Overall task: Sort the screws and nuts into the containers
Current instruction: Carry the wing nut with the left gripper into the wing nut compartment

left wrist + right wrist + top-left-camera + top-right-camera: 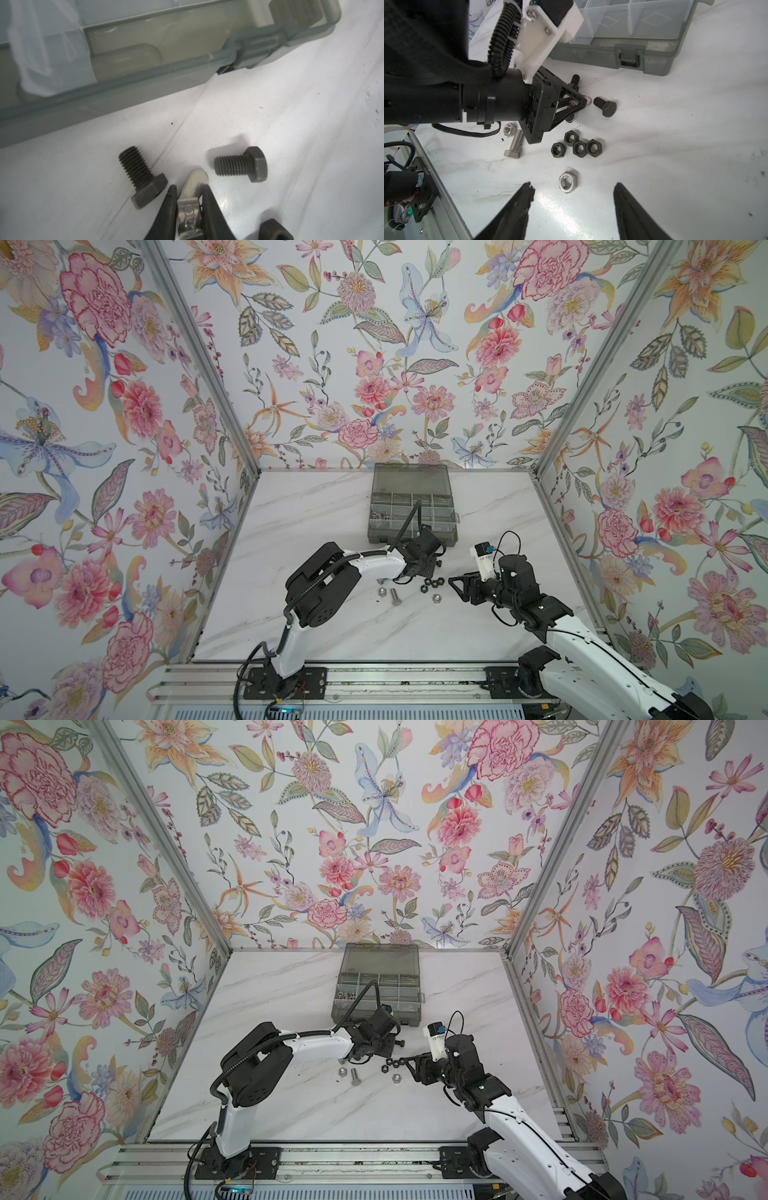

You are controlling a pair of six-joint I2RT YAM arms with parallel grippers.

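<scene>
Wing nut (195, 178): pinched between left gripper (188, 187) fingers, down at the table (332, 622), a black screw (143, 178) either side | box (411, 506): just beyond, lid up | right gripper (573, 186): fingers wide (nothing held), silver nut (568, 182) just ahead, black nuts (576, 146) near

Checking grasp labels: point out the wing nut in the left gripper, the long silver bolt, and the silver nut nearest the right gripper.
wing nut (189, 209), left wrist view, stamped middle band.
long silver bolt (516, 143), right wrist view, threaded shank.
silver nut (574, 180), right wrist view, flat ring face.
</scene>
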